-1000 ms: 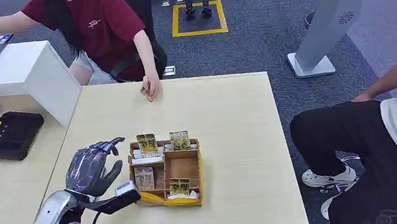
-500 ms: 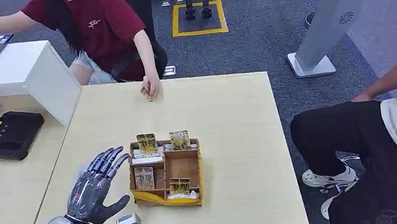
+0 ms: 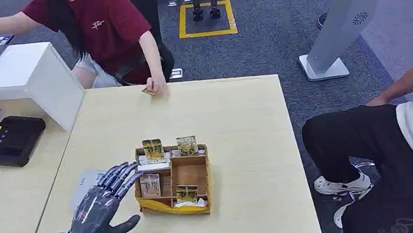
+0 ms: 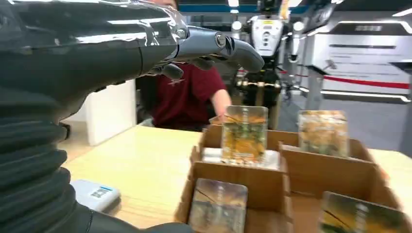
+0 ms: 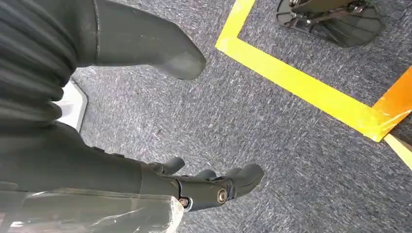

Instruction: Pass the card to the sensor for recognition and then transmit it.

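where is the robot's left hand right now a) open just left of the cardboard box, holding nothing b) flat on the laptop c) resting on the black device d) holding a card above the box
a: the left hand hovers with fingers spread and nothing in them beside the cardboard box, whose cards stand in their compartments.

Left hand (image 3: 101, 204) empty, fingers (image 3: 118, 177) spread forward, right hand (image 5: 145, 179) hanging, fingers (image 5: 228, 182) loosely apart
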`<move>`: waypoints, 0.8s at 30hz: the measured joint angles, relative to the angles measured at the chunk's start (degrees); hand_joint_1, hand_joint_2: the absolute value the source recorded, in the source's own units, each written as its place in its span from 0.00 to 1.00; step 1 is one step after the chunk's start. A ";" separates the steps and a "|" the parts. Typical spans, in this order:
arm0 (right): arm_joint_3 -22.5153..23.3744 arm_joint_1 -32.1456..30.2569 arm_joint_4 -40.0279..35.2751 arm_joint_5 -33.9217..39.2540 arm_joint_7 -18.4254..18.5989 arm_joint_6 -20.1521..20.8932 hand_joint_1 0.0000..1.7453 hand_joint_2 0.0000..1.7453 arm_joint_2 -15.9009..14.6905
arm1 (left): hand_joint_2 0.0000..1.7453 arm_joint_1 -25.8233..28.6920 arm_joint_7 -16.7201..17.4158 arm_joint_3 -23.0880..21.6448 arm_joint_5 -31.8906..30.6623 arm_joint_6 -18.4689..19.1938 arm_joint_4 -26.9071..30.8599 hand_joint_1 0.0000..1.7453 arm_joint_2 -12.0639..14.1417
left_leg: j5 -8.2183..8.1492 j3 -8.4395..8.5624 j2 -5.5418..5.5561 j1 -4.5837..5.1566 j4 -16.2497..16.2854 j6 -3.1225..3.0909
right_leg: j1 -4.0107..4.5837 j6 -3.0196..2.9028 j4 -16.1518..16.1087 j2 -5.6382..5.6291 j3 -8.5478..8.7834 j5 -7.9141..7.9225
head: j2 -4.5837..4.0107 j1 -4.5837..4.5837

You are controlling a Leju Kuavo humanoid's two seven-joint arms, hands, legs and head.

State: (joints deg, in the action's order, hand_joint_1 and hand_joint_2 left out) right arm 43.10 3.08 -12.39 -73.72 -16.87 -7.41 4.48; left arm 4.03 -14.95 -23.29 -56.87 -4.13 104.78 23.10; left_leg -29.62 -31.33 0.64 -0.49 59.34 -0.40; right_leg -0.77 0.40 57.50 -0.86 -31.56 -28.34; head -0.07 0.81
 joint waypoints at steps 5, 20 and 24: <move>0.31 0.35 0.00 -0.20 0.31 0.02 0.00 1.00 0.00 | 0.00 -0.23 -0.63 -4.69 -1.42 -0.37 0.09 0.00 -0.15 | 0.00 0.01 0.00 0.01 0.00 0.00 | -0.01 0.00 0.00 0.00 0.00 0.00 | 0.00 0.00; 0.42 0.87 0.00 -0.79 0.88 0.11 0.00 1.00 0.04 | 1.00 -1.40 3.15 -12.03 -8.00 -4.22 -1.03 0.00 -2.86 | 0.00 0.01 0.00 0.00 0.00 0.00 | 0.00 0.00 0.00 0.01 -0.01 0.00 | 0.00 0.00; 0.42 0.96 0.00 -1.05 0.88 0.13 0.00 1.00 0.04 | 1.00 -2.26 4.86 -13.95 -9.45 -4.57 -2.16 0.00 -4.41 | 0.00 0.01 0.01 0.01 0.01 0.00 | 0.00 0.00 0.00 0.02 0.00 0.00 | 0.00 0.02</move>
State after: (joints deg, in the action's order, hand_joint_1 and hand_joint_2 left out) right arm 43.52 4.04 -12.39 -74.77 -16.00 -7.28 4.52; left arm 1.77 -10.09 -37.25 -66.32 -8.70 102.62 18.69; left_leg -29.62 -31.33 0.65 -0.48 59.35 -0.40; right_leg -0.78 0.41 57.50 -0.85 -31.57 -28.34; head -0.07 0.83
